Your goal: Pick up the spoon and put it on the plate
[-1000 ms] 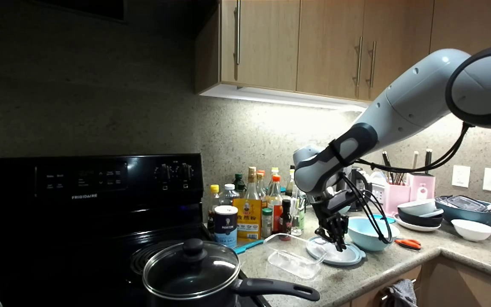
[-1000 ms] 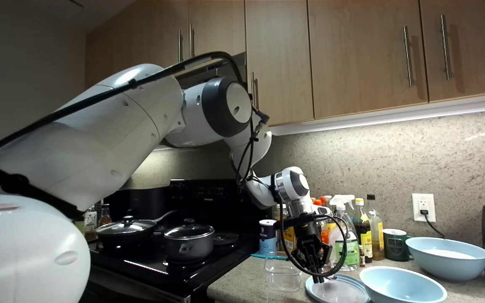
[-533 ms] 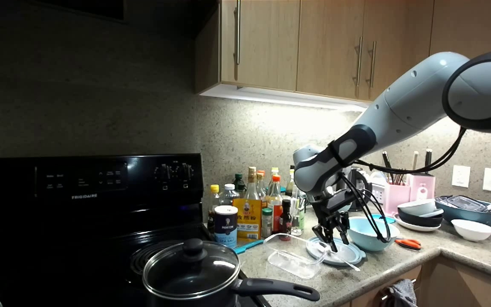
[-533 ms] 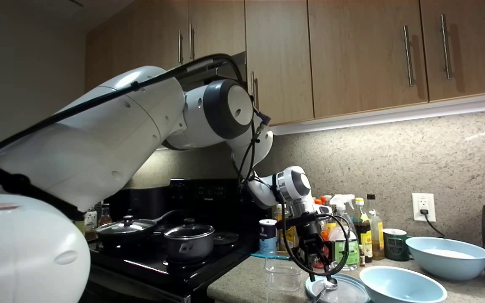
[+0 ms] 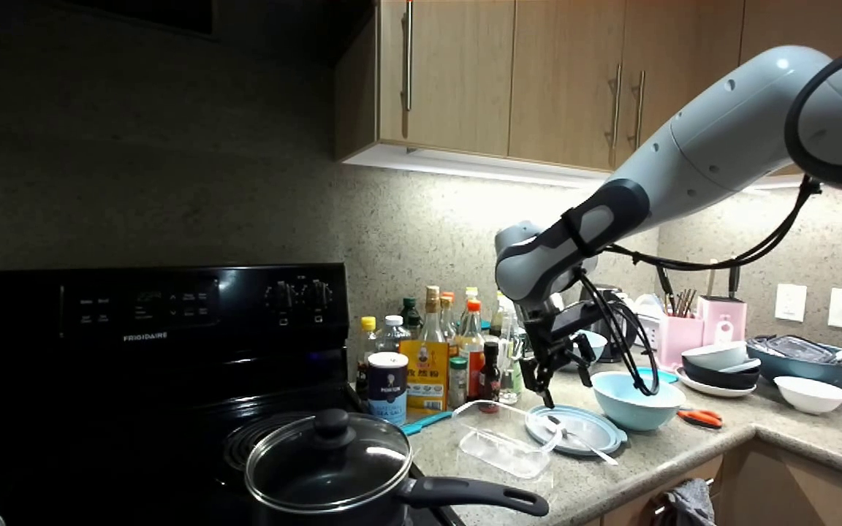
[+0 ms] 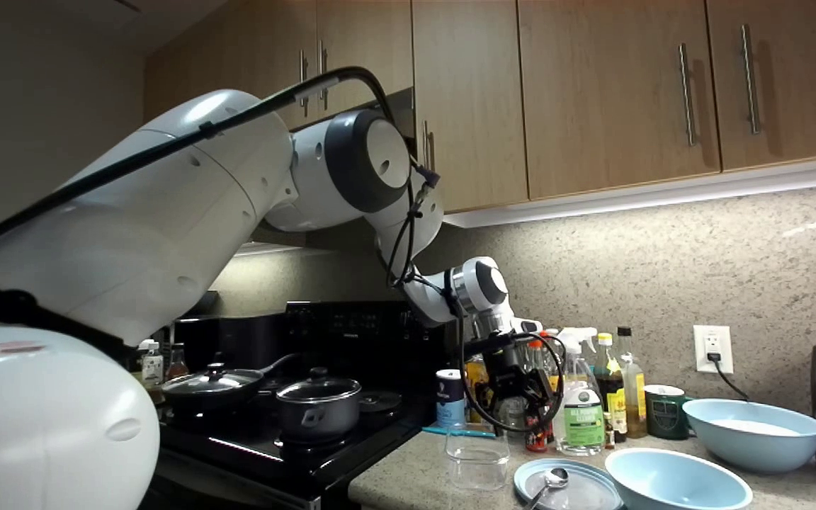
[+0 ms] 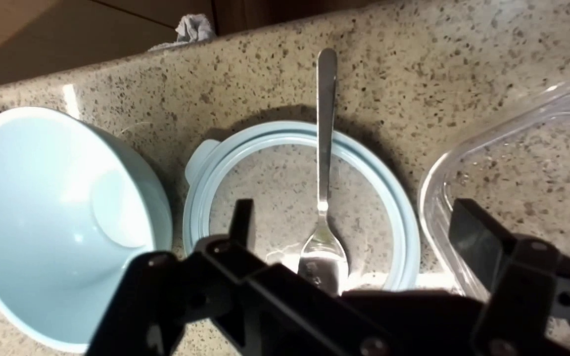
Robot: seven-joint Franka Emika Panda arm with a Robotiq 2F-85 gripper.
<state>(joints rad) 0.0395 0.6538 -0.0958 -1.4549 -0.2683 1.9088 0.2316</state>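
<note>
While holding the gripper (image 7: pixel 357 232) wide across the wrist view's lower half, hangs above the plate (image 7: pixel 406 232), mid-frame, with the spoon (image 7: pixel 323 173) on it, jutting past its upper rim.

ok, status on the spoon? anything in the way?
Fingers open, empty, clear of spoon. Spoon on plate, handle overhanging. Bowl and transparent tub flank plate; neither looks in the way.

Spoon (image 7: pixel 323 170): on the plate (image 7: pixel 406 237), scoop end inside the rim, handle crossing it, out over the tabletop (image 7: pixel 245 84).
Plate: in both exterior views, between container (image 6: pixel 477 471) at left and near bowl (image 6: pixel 677 482) at right.
Behind plate: spray bottle (image 6: pixel 581 425), in an exterior view.
Behind near bowl: far bowl (image 6: pixel 755 453), mug (image 6: pixel 663 413) at its left.
Saucepan (image 6: pixel 317 414): on the stove (image 6: pixel 256 432), left of container.
</note>
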